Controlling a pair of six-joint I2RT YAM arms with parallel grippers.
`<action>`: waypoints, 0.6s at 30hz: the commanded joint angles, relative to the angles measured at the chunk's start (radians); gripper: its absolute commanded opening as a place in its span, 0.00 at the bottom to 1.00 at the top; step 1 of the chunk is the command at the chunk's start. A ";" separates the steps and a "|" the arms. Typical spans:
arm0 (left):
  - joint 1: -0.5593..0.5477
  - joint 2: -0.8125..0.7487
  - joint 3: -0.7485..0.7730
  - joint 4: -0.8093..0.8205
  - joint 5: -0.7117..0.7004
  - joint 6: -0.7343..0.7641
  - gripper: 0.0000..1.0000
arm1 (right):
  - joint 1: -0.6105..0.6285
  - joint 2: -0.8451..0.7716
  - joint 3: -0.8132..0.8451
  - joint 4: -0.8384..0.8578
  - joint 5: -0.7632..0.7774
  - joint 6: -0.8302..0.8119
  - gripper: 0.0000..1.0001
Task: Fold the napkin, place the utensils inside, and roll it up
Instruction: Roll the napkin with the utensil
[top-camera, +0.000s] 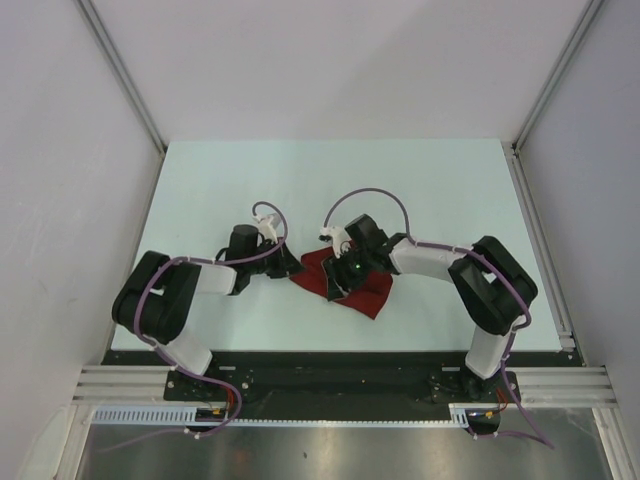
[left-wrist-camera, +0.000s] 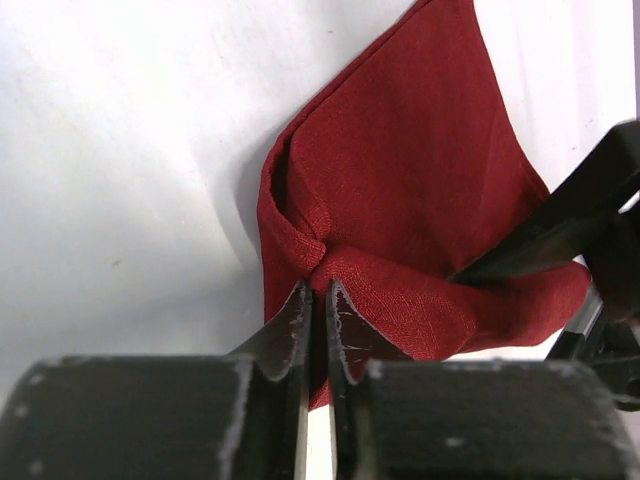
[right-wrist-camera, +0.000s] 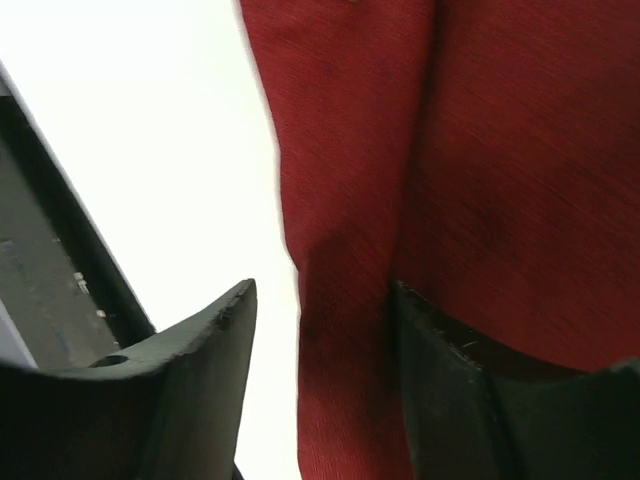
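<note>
The dark red napkin (top-camera: 366, 293) lies bunched and partly folded at the table's near middle. My left gripper (top-camera: 293, 266) is shut on a pinched fold at the napkin's left edge; the left wrist view shows the jaws (left-wrist-camera: 320, 290) nearly together with cloth (left-wrist-camera: 400, 180) gathered at their tips. My right gripper (top-camera: 338, 280) is over the napkin, open, its jaws (right-wrist-camera: 322, 300) on either side of a cloth edge (right-wrist-camera: 480, 150) without pressing it. One right finger (left-wrist-camera: 560, 220) rests on the cloth in the left wrist view.
The pale table (top-camera: 400, 190) is walled by white panels on three sides. A metal rail (top-camera: 540, 240) runs along its right edge, and a black mounting strip (top-camera: 340, 365) lies along the near edge between the arm bases.
</note>
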 joint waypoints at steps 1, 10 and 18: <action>0.004 0.021 0.044 -0.044 0.009 0.039 0.06 | -0.003 -0.115 0.085 -0.194 0.206 -0.023 0.62; 0.004 0.023 0.029 -0.047 0.010 0.028 0.00 | 0.169 -0.312 0.079 -0.101 0.532 -0.060 0.64; 0.005 0.002 0.027 -0.096 -0.023 0.048 0.00 | 0.293 -0.229 0.048 -0.015 0.627 -0.125 0.64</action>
